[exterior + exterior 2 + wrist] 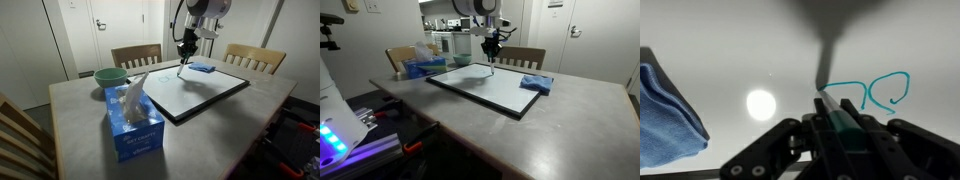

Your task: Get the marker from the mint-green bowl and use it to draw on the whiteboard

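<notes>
- One worry is showing in an exterior view: the gripper (186, 47) is hanging over the far part of the whiteboard (200, 92), pointing the marker (182, 66) down at it. The blue cloth (203, 68) is lying just beside the tip, so a stroke drifting that way is risking a bump or a smear. The mint-green bowl (110, 75) is sitting well apart, near the tissue box (133, 122).
- Looking at an exterior view from the table's long side, the marker (490, 60) is standing nearly upright close to the board's black frame. I am judging that a stroke running outward could be carrying the tip off the white surface and onto the table (570, 110).
- Down in the wrist view, the jaws are clamping the marker's teal barrel, with teal loops (885, 90) already lying beside the tip. The shadow meeting the tip is telling me that the tip is touching. Pressing too hard could be pushing the barrel up through the fingers or tilting it, while lifting slightly would be leaving gaps in the line.
</notes>
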